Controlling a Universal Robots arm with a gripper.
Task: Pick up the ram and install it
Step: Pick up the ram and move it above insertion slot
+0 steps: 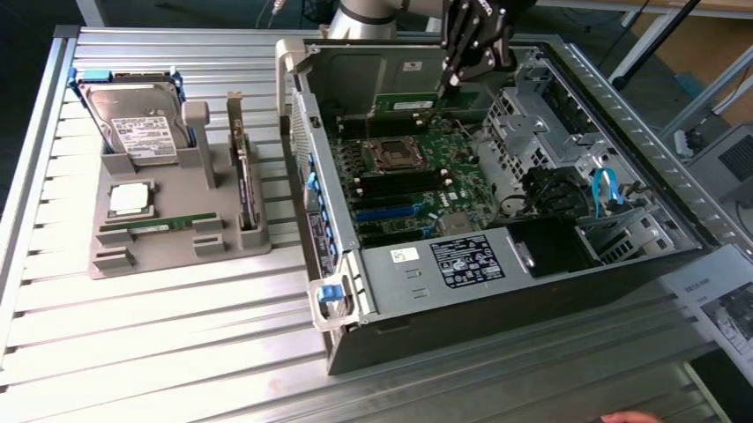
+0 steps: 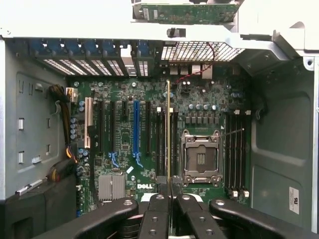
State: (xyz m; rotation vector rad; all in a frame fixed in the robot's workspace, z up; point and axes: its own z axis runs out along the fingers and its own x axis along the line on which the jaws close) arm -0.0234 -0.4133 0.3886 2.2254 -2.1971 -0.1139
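The end effector [image 2: 168,191] is clamped on the ram [image 2: 168,129], which hangs edge-down with its long axis parallel to the memory slots [image 2: 175,144] just below, beside the socket [image 2: 200,159].

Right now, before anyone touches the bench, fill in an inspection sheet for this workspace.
Surface: slatted metal table bearing an open computer case.
Job's things: ram, edge-on over the motherboard, beside the processor socket.
Clutter: grey holder with hard drive, processor chip, expansion card.
End effector: shut on the ram.
Cables: blue cable and orange-black bundle inside the case.
Surroundings: brown box and printed sheet at the exterior view's right.
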